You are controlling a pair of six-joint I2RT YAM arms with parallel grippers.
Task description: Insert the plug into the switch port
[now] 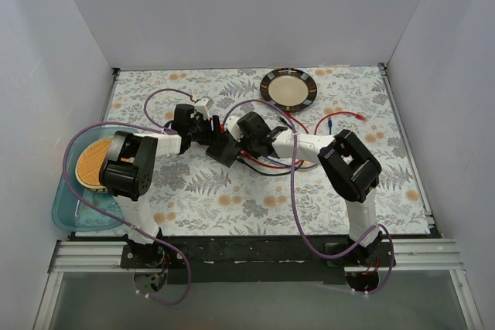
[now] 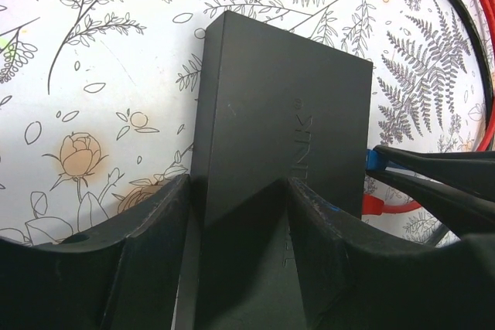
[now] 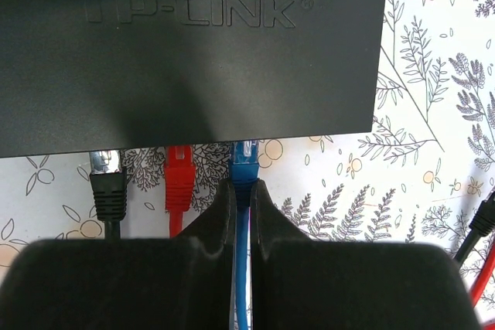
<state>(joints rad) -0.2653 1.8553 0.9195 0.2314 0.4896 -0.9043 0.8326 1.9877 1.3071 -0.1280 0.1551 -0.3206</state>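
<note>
Insertion is the step we judge to be in hand. Our right gripper (image 3: 241,191) is pressed together on the blue plug (image 3: 244,166), with the cable running back between its fingers. The plug's clear tip meets the near edge of the switch (image 3: 193,52) straight ahead of the fingertips. The switch port itself is hidden under that edge, so we cannot tell whether the plug is only at its mouth or partly in. Just left of the fingers a red plug (image 3: 179,179) and, beyond it, a black plug (image 3: 108,187) sit along the same edge. Our left gripper (image 2: 240,191) clamps the switch from one end, the box running forward from between its fingers. Next, we think, comes a straight push along the right fingers' line, with the plug level and clear of the red neighbour, while the left braces the box against sliding away.
</note>
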